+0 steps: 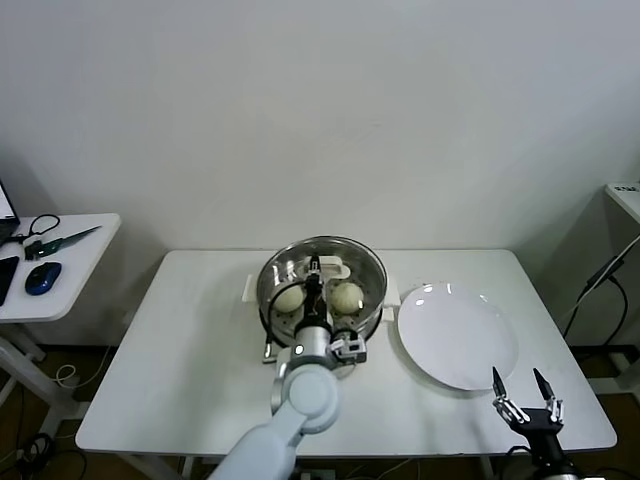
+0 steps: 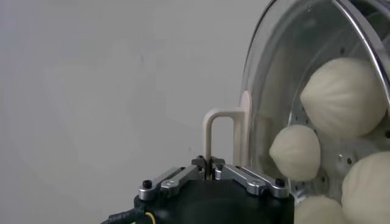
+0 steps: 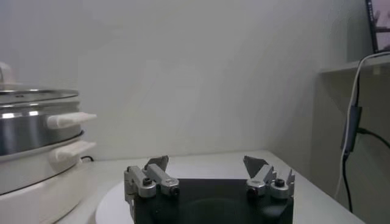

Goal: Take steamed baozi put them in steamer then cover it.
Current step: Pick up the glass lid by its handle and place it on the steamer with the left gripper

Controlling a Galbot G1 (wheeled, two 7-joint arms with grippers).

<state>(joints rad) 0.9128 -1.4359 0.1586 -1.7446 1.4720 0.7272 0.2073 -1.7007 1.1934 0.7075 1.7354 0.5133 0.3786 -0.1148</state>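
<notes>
The steamer (image 1: 372, 272) stands at the middle back of the white table and also shows in the right wrist view (image 3: 27, 131). A glass lid (image 2: 277, 79) with a cream handle (image 2: 219, 128) lies over it. My left gripper (image 1: 314, 268) is above the pot, shut on that handle (image 2: 211, 167). Through the glass I see cream-white baozi (image 1: 288, 297) (image 1: 347, 296) on the perforated tray; the left wrist view shows several (image 2: 344, 97) (image 2: 297, 152) (image 2: 368, 185). My right gripper (image 1: 520, 385) (image 3: 207, 164) is open and empty at the table's front right.
A flat white plate (image 1: 457, 333) with nothing on it lies right of the steamer, its rim under my right gripper (image 3: 116, 204). A side table (image 1: 70, 270) with a blue mouse and scissors stands at the far left. A cable (image 3: 352, 128) hangs by a shelf at the right.
</notes>
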